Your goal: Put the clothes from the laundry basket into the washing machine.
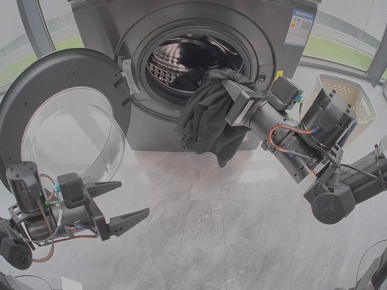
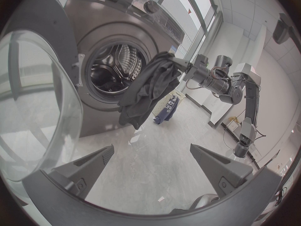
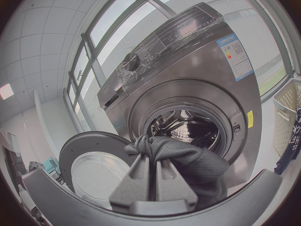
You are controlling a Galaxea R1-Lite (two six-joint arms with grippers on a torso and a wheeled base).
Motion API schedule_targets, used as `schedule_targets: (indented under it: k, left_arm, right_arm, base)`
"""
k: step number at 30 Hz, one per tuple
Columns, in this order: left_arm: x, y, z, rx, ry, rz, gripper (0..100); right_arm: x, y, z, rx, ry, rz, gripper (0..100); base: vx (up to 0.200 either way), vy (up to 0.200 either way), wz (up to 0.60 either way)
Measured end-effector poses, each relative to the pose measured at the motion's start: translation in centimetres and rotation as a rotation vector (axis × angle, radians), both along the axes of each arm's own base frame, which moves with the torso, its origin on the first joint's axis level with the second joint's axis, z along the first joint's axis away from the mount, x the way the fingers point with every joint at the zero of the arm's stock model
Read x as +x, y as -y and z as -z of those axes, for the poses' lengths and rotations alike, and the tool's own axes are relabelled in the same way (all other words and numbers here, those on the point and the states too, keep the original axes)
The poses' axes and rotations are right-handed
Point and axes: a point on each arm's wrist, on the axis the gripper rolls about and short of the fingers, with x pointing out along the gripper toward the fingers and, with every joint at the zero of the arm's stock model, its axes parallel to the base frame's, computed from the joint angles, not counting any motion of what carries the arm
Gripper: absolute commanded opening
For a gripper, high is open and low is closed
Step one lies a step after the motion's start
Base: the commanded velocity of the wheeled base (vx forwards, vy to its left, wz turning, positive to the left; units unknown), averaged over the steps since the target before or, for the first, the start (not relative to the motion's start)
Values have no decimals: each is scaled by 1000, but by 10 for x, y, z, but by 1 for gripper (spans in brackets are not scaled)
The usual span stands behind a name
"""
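In the head view, our right tool [image 1: 226, 84] is clenched on a dark grey piece of clothing [image 1: 203, 119]. We hold it up at the lower right edge of the round mouth [image 1: 193, 61] of the washing machine [image 1: 100, 25]. Most of it hangs down outside, in front of the machine and above the floor [image 1: 201, 230]. The door [image 1: 60, 73] stands wide open on the left. Our left tool [image 1: 135, 197] hangs low near the door, released, with nothing in it. The laundry basket [image 1: 356, 97] stands to the right of the machine.

In the left wrist view, the left tool's fingers [image 2: 94, 160] are spread wide over the floor. A blue piece of clothing [image 2: 167, 110] hangs over the basket's side.

In the right wrist view, the two fingers pinch the bunched top of the grey clothing, with the mouth just ahead.

We think we are in the middle of putting this piece in. Next, we likely need to push it deeper, so the hanging part goes in too, and then let go. The blue piece waits.
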Motion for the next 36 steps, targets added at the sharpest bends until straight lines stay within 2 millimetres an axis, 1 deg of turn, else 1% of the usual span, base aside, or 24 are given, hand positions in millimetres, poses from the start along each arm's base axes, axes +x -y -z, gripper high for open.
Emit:
schedule_targets:
  k: [3, 9, 14, 15, 16, 17, 25, 32, 36]
  left_arm:
    - [13, 10, 5, 4, -37, 18, 100]
    - [32, 25, 15, 3, -95, 40, 100]
    - [54, 38, 18, -30, -136, 41, 100]
    - [55, 39, 18, -34, -140, 41, 100]
    - [64, 44, 19, -55, -157, 40, 100]
    - [67, 45, 19, -59, -161, 41, 100]
    - [92, 60, 29, -75, -174, 47, 100]
    - [114, 71, 40, -106, -125, 45, 100]
    - [125, 76, 46, -121, -134, 36, 100]
  right_arm:
    - [1, -1, 0, 1, -3, 4, 0]
    - [2, 0, 1, -2, -9, 7, 0]
    - [1, 1, 7, -15, -24, 9, 0]
    - [1, 1, 7, -16, -25, 9, 0]
    - [0, 1, 8, -20, -29, 8, 0]
    - [-1, 1, 9, -21, -31, 7, 0]
    - [-4, 1, 11, -25, -34, 0, 0]
    - [-7, 2, 10, -22, -32, -3, 0]
    - [-8, 3, 10, -23, -32, -4, 0]
  base:
    - [0, 0, 0]
    - [0, 0, 0]
    - [0, 0, 0]
    - [0, 0, 0]
    - [0, 0, 0]
    - [0, 0, 0]
    - [0, 0, 0]
    - [0, 0, 0]
    - [0, 0, 0]
